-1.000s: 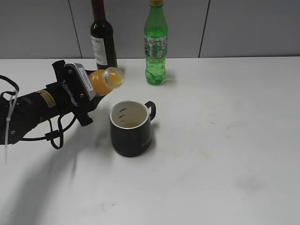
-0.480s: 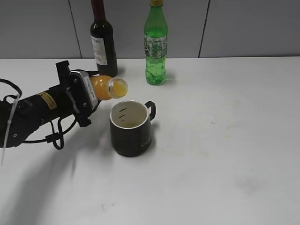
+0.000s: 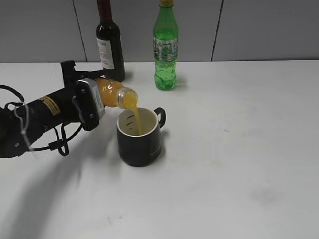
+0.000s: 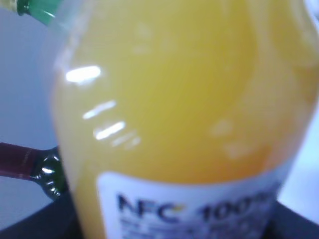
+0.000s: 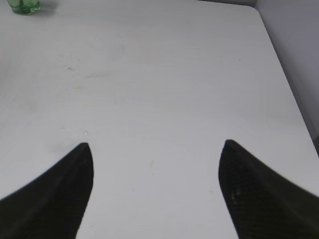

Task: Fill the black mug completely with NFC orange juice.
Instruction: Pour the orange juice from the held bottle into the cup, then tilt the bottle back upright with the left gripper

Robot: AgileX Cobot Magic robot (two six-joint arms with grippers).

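Note:
The black mug (image 3: 140, 144) stands upright on the white table, handle to the right. My left gripper (image 3: 89, 102) is shut on the NFC orange juice bottle (image 3: 113, 92), which is tipped with its open neck down over the mug's left rim. A stream of orange juice (image 3: 135, 118) runs from the neck into the mug. In the left wrist view the bottle (image 4: 184, 99) fills the frame, orange with a white label. My right gripper (image 5: 155, 149) is open and empty above bare table; it is out of the exterior view.
A dark wine bottle (image 3: 109, 42) stands at the back just behind the left gripper. A green plastic bottle (image 3: 165, 50) stands at the back, right of it; its base shows in the right wrist view (image 5: 24, 6). The table's right edge (image 5: 286, 84) shows in the right wrist view.
The left gripper has tipped the bottle further, from about level to neck down over the mug's rim. Juice now streams into the mug. The mug has not moved.

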